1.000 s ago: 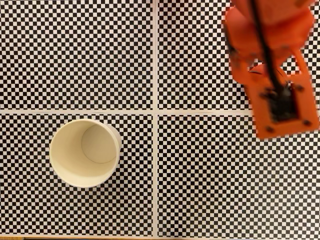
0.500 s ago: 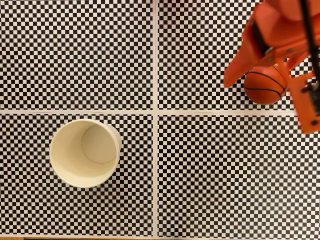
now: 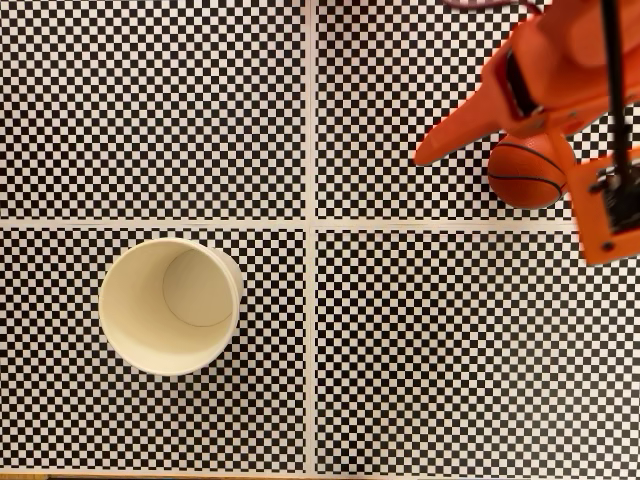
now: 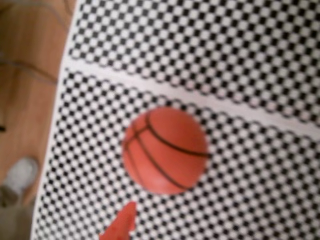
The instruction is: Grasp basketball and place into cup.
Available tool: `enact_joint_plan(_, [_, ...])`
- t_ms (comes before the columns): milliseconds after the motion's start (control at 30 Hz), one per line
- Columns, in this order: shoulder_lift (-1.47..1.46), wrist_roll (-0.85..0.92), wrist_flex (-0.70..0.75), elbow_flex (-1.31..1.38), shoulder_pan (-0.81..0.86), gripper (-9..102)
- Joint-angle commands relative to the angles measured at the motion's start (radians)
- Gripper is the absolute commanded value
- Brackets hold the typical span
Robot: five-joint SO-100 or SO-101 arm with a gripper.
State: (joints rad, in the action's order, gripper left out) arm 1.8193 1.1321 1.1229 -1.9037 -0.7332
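The basketball (image 3: pixel 524 176) is small and orange-brown with black seams. It rests on the checkered mat at the right, just above the white cross line. My orange gripper (image 3: pixel 506 204) hangs over it, open. One finger (image 3: pixel 450 133) is splayed out to the left of the ball, and the camera block (image 3: pixel 606 205) sits at the ball's right. The wrist view has the basketball (image 4: pixel 165 150) centred below, with one orange fingertip (image 4: pixel 120 227) at the bottom edge, apart from it. The cream-white cup (image 3: pixel 130 300) stands upright and empty at the lower left.
The checkered mat (image 3: pixel 400 350) is split by white lines (image 3: pixel 311 230) into four panels. In the wrist view its edge meets a wooden tabletop (image 4: pixel 30 100), where a blurred pale object (image 4: pixel 22 175) lies.
The gripper has shifted right and uncovered the basketball. Its left finger has swung further out to the left. Ball and cup have stayed put.
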Motion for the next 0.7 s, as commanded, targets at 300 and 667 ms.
enact_joint_plan(300, [-0.129,-0.058,-0.080,0.072,-0.041,63])
enact_joint_plan(667, [-0.328,-0.109,-0.101,0.216,-0.071,63])
